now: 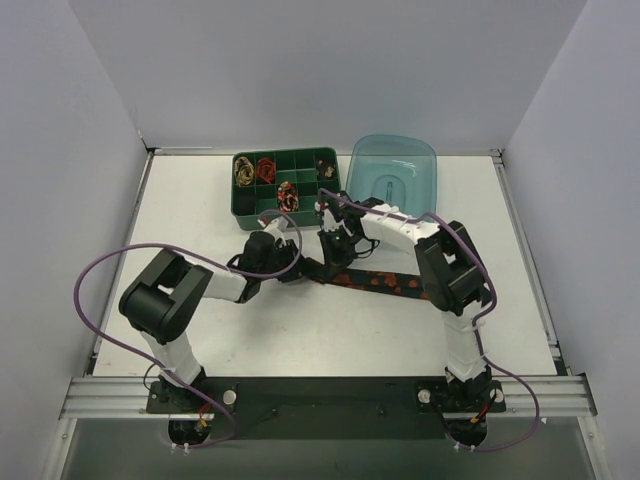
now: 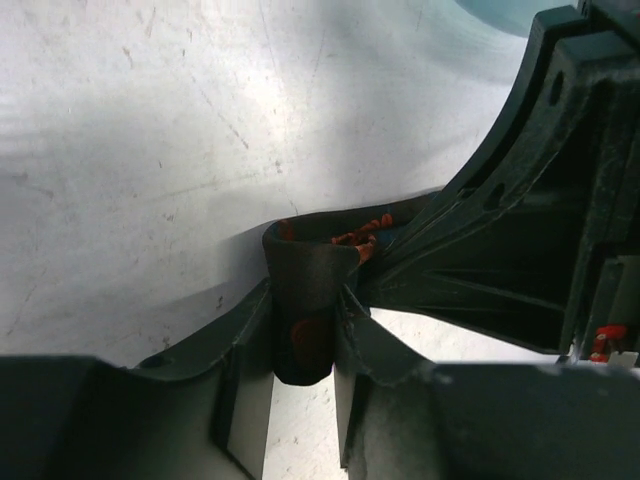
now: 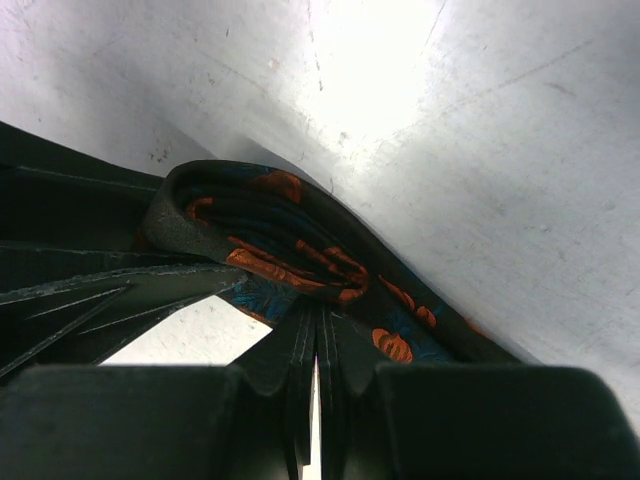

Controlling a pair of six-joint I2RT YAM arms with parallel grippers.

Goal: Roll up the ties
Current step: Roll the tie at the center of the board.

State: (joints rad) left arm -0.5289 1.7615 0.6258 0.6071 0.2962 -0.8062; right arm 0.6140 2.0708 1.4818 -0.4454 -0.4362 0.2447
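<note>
Currently rolling black-orange tie [image 1: 385, 283], flat on table [image 1: 250, 340], central, tail running rightward. Clamped at folded end by left gripper [image 2: 305, 340]; pinched shut there too by right gripper [image 3: 315, 330]. Next: wind coil along tail, keeping layers tight.

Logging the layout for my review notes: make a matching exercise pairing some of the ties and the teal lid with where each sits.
Things:
1. black necktie with orange blotches
2. gold-black fabric coil
3. red fabric coil
4. translucent teal plastic lid

Places:
A. right of the green plastic tray
B. tray's far-left corner compartment
C. on the white table, one end pinched by left gripper and right gripper
D. far row, second compartment from the left

Pairs: 1-C, 2-B, 3-D, 4-A
</note>
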